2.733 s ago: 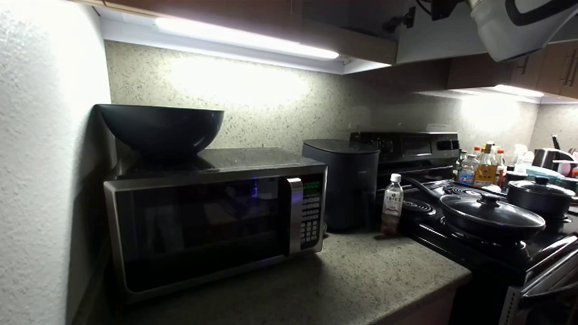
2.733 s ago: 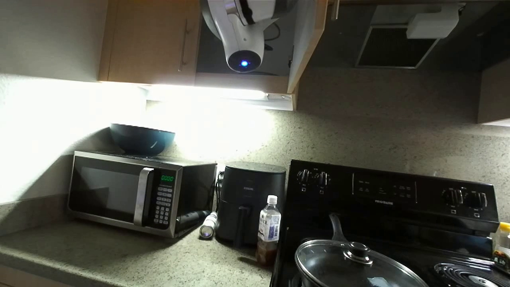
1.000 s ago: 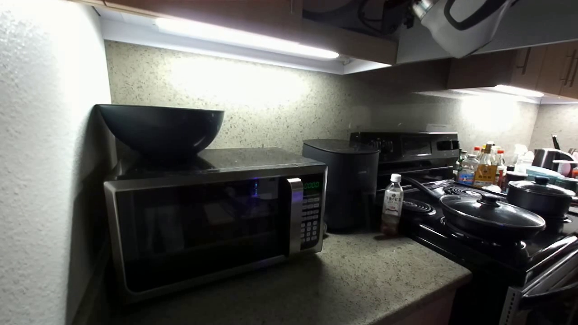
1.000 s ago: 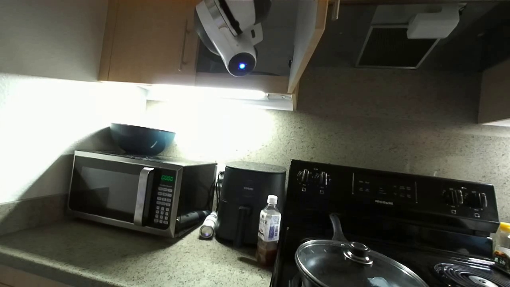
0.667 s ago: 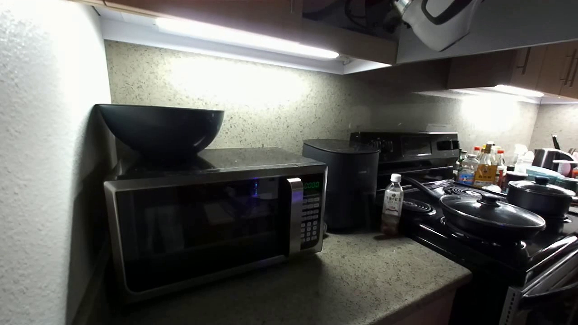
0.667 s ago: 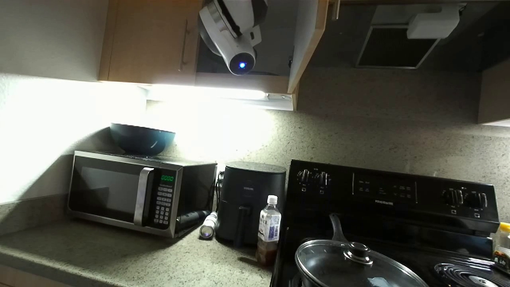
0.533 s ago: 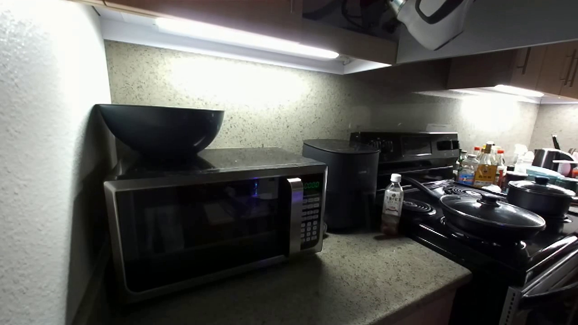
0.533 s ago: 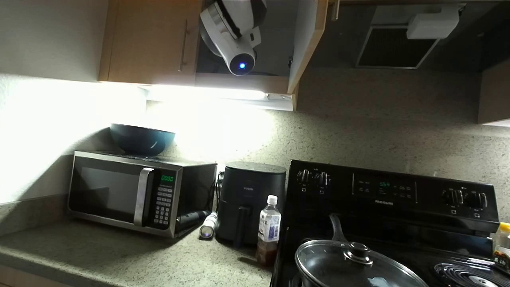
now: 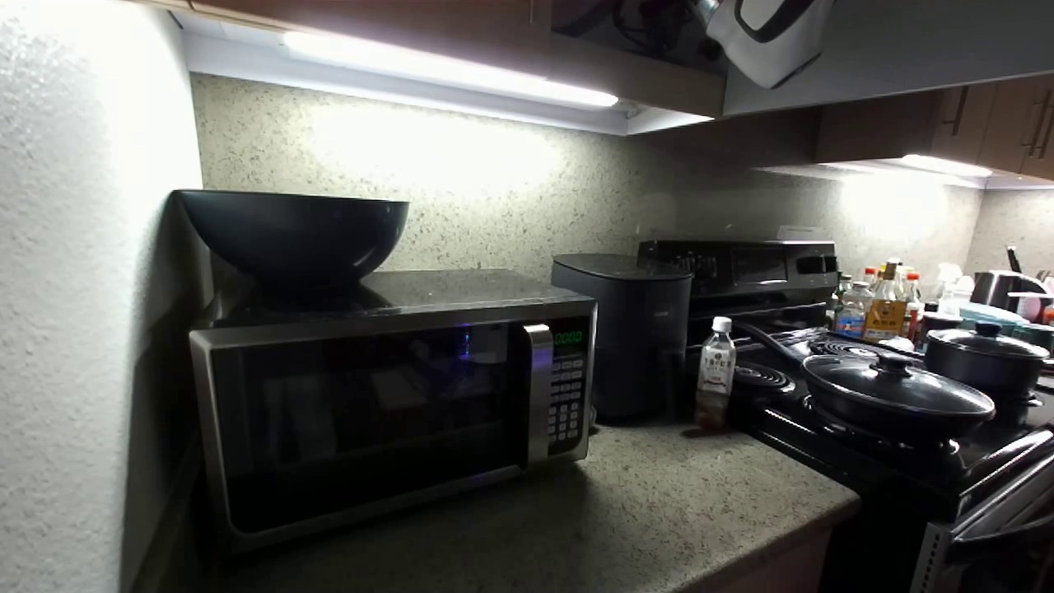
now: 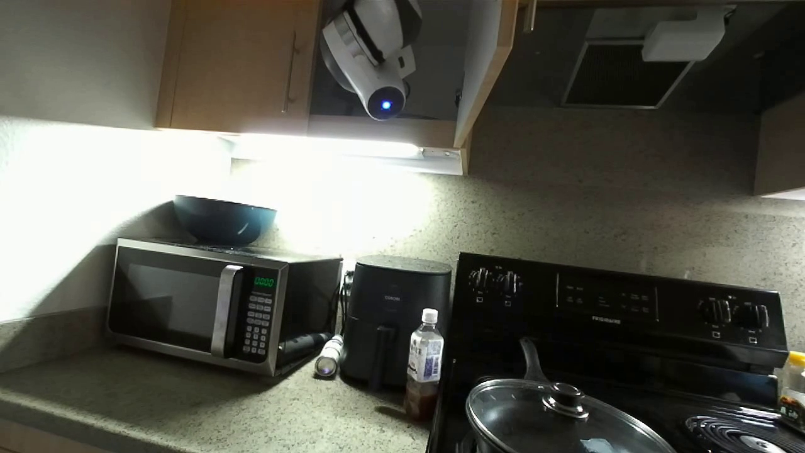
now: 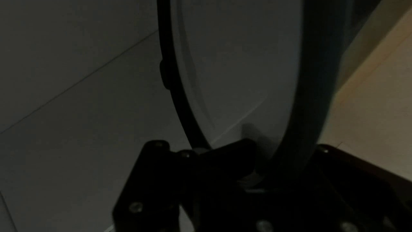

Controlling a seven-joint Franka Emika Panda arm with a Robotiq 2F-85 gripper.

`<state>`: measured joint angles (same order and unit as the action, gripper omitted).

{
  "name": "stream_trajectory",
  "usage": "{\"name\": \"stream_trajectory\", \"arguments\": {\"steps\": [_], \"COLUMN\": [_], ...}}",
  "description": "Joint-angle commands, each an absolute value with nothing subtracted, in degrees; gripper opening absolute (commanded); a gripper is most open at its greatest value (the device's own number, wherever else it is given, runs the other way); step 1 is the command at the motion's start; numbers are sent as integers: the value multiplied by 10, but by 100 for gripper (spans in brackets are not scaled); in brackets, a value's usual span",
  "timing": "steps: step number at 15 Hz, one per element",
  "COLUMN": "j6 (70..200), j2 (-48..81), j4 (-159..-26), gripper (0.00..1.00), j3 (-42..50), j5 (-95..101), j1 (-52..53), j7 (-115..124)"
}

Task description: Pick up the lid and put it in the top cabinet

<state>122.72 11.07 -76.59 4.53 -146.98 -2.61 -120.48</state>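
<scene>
Before the cabinet (image 10: 402, 131), whose door (image 10: 486, 72) stands swung outward, hangs my white arm (image 10: 366, 77), a blue light (image 10: 386, 106) glowing at its elbow-like end. From the wrist I see my gripper (image 11: 270, 170) clamped on the lid (image 11: 238, 71), holding it by the edge; the dark rim (image 11: 317, 80) runs down on both sides to my grip, with clear glass between. Pale panels (image 11: 80, 129) with thin seams lie behind the lid, and a wood-coloured strip (image 11: 370, 61) slants by at the right of that view. The wrist view is very dark, so I cannot fairly say how far the lid reaches into the cabinet.

Under the cabinet a lamp (image 9: 449, 70) shines on the speckled wall (image 9: 494, 206). On the counter (image 9: 700, 494) stands a microwave (image 9: 395, 412), a dark bowl (image 9: 296, 235) resting on top of it. Beside the microwave is an air fryer (image 10: 396, 314), and a bottle (image 10: 424, 368) stands upright just in front of that, near the stove (image 10: 604, 352). On the stove sits a covered pan (image 9: 897, 395), seen in both exterior views; a pot (image 9: 980, 371) stands near it, with more bottles (image 9: 885, 309) beyond.
</scene>
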Motion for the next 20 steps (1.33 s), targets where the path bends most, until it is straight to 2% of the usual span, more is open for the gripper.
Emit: {"name": "stream_trajectory", "arguments": {"steps": [1,11,13,20], "j6": [1256,1258,1252,1240], "j2": [125,122,112,85], "j4": [-731,-729,-740,-762], "gripper": [32,95,100,100], "j3": [44,47,49,63], "j5": [-1466,-1464,-1463,-1467], "j1": [-26,-24,-25,-32], "j7": [-1215,-1215,-1217,-1219]}}
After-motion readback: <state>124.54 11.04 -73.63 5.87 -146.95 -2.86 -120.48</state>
